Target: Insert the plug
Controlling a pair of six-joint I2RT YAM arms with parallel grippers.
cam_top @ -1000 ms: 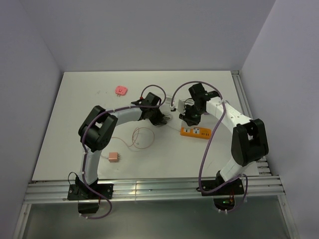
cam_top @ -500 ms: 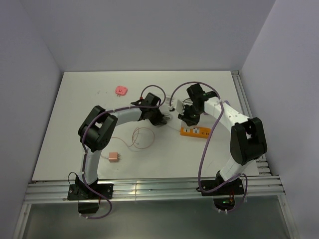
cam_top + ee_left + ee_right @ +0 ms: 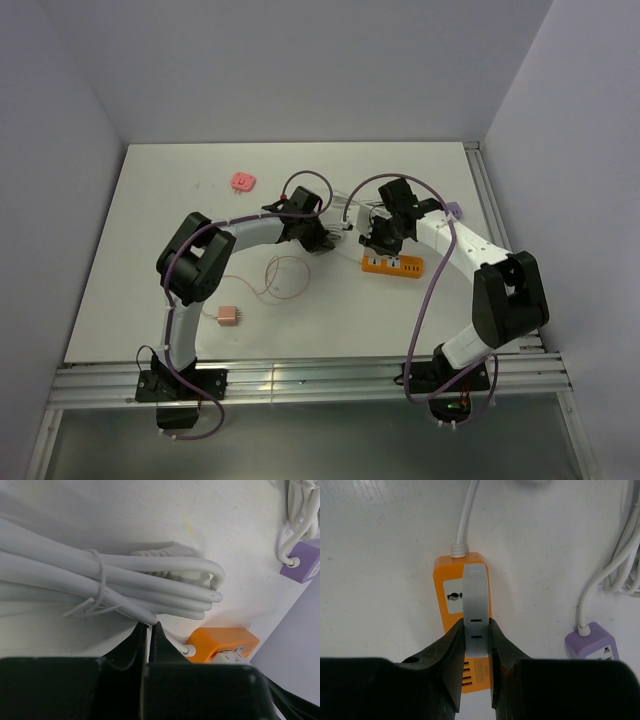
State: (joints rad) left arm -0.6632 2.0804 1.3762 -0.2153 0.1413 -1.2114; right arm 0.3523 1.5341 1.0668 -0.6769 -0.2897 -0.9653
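Clamping the plug (image 3: 475, 580) over the power strip (image 3: 446, 625), the right gripper (image 3: 476, 621) is seemingly not pushing it in yet. The left gripper (image 3: 149, 627) is sitting closed beside the cord (image 3: 150, 587)

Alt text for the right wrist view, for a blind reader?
The right claw grips a pale grey plug edge-on, directly over an orange power strip on a white table. A white cord leaves the strip's far end, and a purple socket block sits to the right.
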